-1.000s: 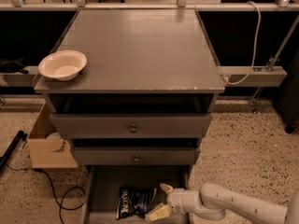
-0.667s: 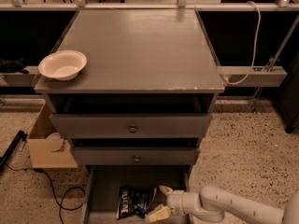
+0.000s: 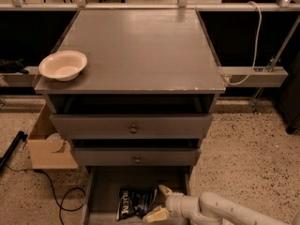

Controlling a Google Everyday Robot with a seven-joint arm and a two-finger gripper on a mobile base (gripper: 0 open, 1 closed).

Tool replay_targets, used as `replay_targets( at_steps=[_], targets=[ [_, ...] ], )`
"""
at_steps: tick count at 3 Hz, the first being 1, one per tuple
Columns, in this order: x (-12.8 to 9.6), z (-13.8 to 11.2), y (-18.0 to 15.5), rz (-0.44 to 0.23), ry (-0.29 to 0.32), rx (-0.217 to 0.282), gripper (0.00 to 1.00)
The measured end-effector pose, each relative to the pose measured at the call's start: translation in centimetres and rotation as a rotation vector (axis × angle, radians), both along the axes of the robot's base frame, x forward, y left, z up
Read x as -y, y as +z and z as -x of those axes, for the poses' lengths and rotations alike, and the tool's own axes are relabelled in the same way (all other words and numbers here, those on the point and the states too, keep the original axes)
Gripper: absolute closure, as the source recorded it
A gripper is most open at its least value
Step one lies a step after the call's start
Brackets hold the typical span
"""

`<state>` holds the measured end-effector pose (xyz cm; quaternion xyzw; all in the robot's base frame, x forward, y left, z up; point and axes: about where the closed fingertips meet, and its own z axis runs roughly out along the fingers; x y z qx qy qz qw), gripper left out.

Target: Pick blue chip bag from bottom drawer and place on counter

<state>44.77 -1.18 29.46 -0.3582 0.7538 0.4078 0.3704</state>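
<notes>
The blue chip bag [image 3: 135, 202], dark foil with white lettering, lies flat in the open bottom drawer [image 3: 107, 187], near its middle. My gripper [image 3: 159, 202] comes in from the lower right on a white arm. It is open, with one pale finger above and one below, right beside the bag's right edge. The fingers are not closed on the bag. The counter [image 3: 140, 46] is the broad grey top of the cabinet, well above.
A cream bowl [image 3: 63, 64] sits at the counter's front left corner. Two knobbed drawers [image 3: 133, 128] stick out a little above the bottom drawer. A cardboard box [image 3: 47, 146] and a black cable lie on the floor to the left.
</notes>
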Motion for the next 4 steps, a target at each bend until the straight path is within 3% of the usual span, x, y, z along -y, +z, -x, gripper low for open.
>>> replay_targets(
  at_steps=[1,2,4],
  targets=[
    [0.0,0.0,0.0,0.0,0.0,0.0,0.0],
    [-0.33,0.06,0.11,-0.021,-0.025,0.075,0.0],
    [-0.96,-0.06,0.25,-0.025,-0.156,0.354,0.0]
  ],
)
